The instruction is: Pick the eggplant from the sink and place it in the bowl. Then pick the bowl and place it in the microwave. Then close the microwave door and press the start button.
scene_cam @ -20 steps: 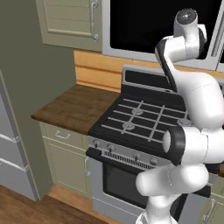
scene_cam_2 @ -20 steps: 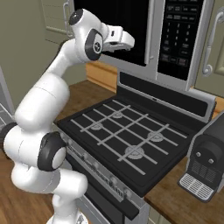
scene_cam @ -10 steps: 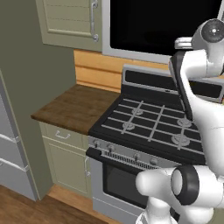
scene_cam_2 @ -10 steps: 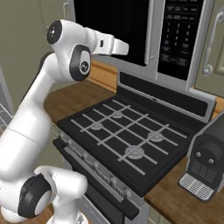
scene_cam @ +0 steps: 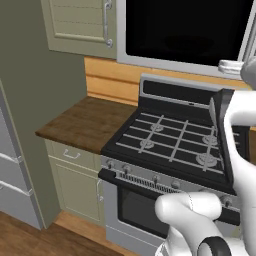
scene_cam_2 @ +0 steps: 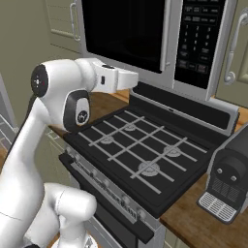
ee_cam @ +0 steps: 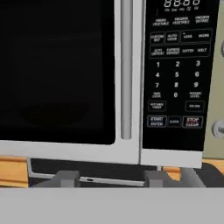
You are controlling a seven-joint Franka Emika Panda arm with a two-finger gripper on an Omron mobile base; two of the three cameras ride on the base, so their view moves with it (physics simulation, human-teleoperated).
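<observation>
The microwave (scene_cam_2: 145, 34) hangs above the stove, and its door (ee_cam: 57, 70) with the black glass window is closed against the grey frame. A vertical grey handle (ee_cam: 126, 65) runs beside the dark keypad (ee_cam: 177, 74), with the start button (ee_cam: 156, 121) in the bottom row. My gripper (ee_cam: 109, 177) faces the door's lower edge a short way off, open, with nothing between its fingers. From the right base view, the gripper (scene_cam_2: 137, 76) hangs level just left of and below the door. The eggplant, sink and bowl are out of view.
A black-topped gas stove (scene_cam_2: 140, 155) with grates lies under the microwave. A dark coffee machine (scene_cam_2: 227, 174) stands on the wooden counter to its right. More wooden counter (scene_cam: 80, 122) and a pale cabinet (scene_cam: 80, 20) are to the left.
The arm has swung around, with its elbow going out to the side. The hand has dropped from the height of the door's window to below its lower edge. The scene itself has not shifted.
</observation>
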